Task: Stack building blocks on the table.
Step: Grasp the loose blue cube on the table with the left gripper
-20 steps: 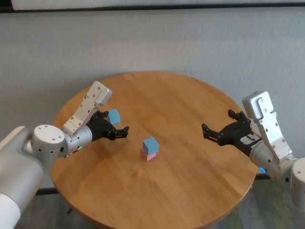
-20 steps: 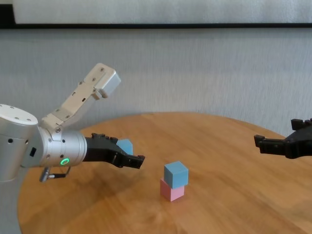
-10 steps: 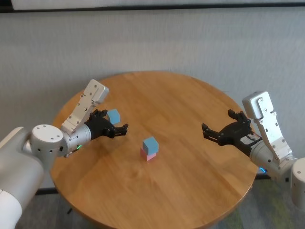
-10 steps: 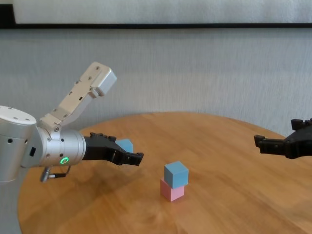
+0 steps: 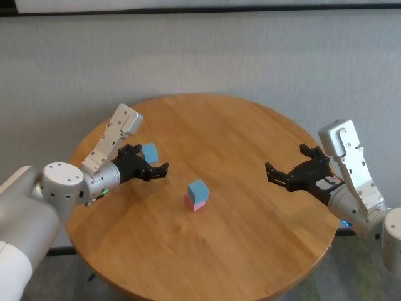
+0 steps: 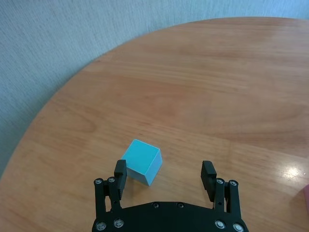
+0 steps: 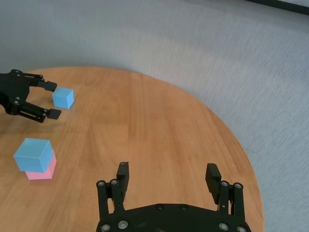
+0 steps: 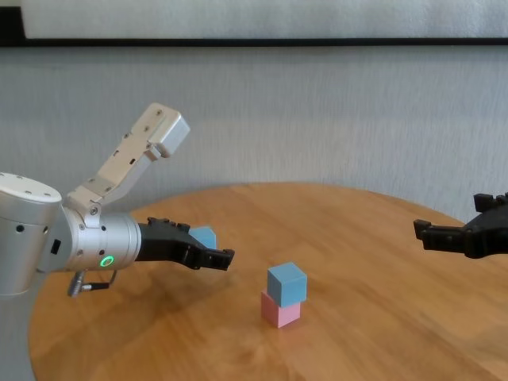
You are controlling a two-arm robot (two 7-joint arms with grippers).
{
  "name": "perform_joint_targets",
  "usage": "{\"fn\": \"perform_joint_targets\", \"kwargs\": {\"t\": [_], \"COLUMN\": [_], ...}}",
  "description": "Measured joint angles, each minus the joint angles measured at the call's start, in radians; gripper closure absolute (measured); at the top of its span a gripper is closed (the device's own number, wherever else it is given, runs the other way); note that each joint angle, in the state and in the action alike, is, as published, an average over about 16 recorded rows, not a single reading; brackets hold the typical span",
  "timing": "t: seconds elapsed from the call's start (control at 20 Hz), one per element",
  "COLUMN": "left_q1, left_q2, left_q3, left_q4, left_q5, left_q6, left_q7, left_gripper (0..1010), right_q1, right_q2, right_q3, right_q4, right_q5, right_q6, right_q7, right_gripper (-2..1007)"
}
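At table (image 5: 238, 263) left, left gripper (image 5: 152, 164) held spread beside loose blue cube (image 5: 150, 152), nothing gripped; off-centre closing judged likely to nudge cube aside. Right gripper (image 5: 287, 168) parked spread.

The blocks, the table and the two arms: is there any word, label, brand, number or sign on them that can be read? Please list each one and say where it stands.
None: no readable text stands anywhere in these views.
The pink block and both blue blocks have plain faces.
The table shows only wood grain.
The left arm bears a green ring light, which is no text.
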Motion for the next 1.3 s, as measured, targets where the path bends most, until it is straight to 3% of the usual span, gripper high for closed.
{"fn": "perform_joint_targets", "kwargs": {"t": [1.3], "left_q1": [-0.057], "left_q2": [-0.028], "left_q3": [-0.030], "left_q4": [0.124], "left_q5": [0.010], "left_q6": [-0.053], "left_q7": [-0.015], "left_gripper": [10], "right_q1": [0.000], "right_q2": [0.000], "right_q3": [0.000], "right_q4": [0.000], "right_q5": [0.000], "right_q6": [0.000], "right_q7": [0.000], "right_gripper": [5]}}
